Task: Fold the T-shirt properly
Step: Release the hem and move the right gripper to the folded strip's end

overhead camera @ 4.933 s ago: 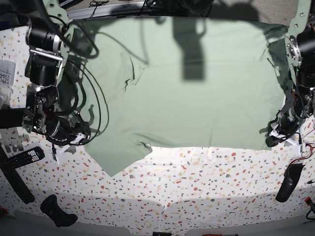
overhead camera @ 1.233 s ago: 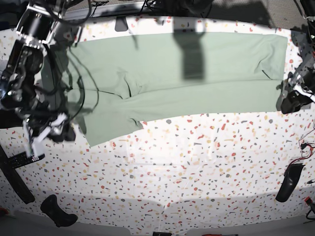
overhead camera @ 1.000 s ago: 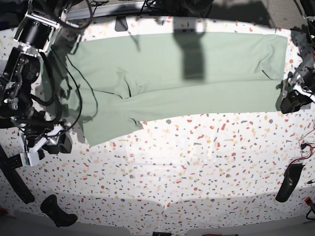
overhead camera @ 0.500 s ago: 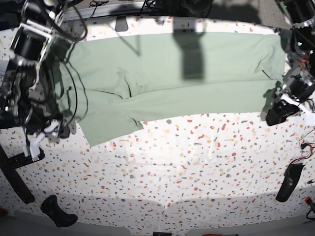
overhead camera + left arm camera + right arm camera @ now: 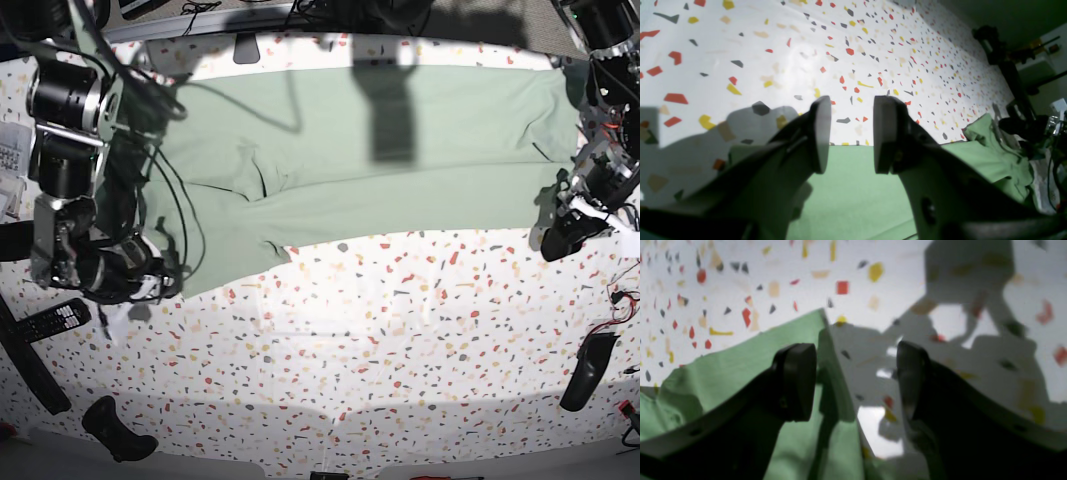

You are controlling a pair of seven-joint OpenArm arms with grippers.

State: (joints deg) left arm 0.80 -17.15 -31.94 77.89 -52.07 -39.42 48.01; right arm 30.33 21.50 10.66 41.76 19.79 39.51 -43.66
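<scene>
The pale green T-shirt (image 5: 400, 190) lies folded into a long band across the far half of the table, with a sleeve flap pointing toward the front left. My left gripper (image 5: 553, 238) hovers at the band's near right corner. In the left wrist view its fingers stand apart over the T-shirt's (image 5: 853, 193) front edge, and the left gripper (image 5: 848, 133) holds nothing. My right gripper (image 5: 150, 285) is at the sleeve flap's lower left tip. The right gripper (image 5: 857, 376) is open in the right wrist view, with the T-shirt's (image 5: 740, 366) edge lying under the gap.
A black remote (image 5: 55, 320) lies at the left edge of the speckled table (image 5: 380, 340). A black handle-like object (image 5: 118, 430) sits at the front left and another (image 5: 588, 370) at the front right. Cables trail behind the shirt and around both arms.
The shirt went from spread wide to a folded band. In the last second the right gripper moved to the sleeve flap's tip and opened wider; the left gripper stayed at the near right corner.
</scene>
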